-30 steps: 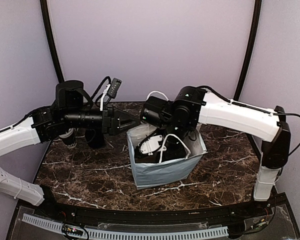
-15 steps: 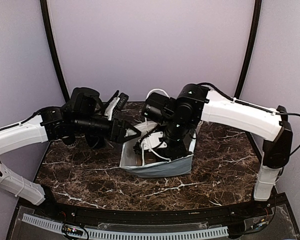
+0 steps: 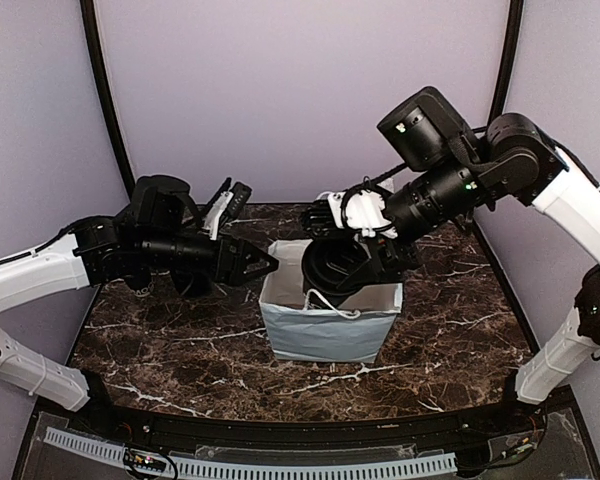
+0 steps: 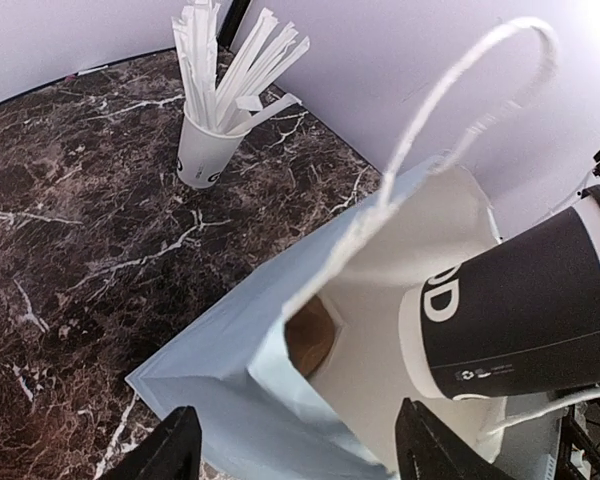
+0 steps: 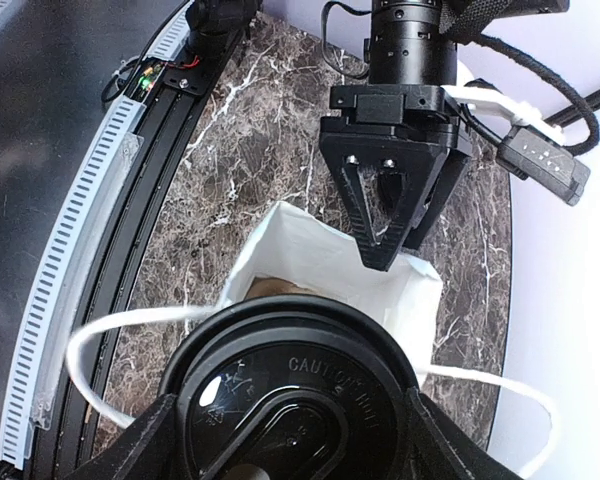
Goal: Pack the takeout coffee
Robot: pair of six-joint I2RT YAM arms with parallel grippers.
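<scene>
The takeout coffee (image 4: 520, 310), a dark paper cup with white bands, white lettering and a black lid, hangs tipped at the pale-blue paper bag's (image 3: 325, 335) mouth, clamped in the right gripper (image 5: 290, 430), while the left gripper (image 3: 265, 265) stands spread at the rim.

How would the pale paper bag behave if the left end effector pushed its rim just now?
Probably floppy: the bag is thin paper with creased, bowed walls, so its rim would likely buckle. It also looks light, with little visible inside, so a firm push from the left end effector might slide or tip it on the smooth marble table.
</scene>
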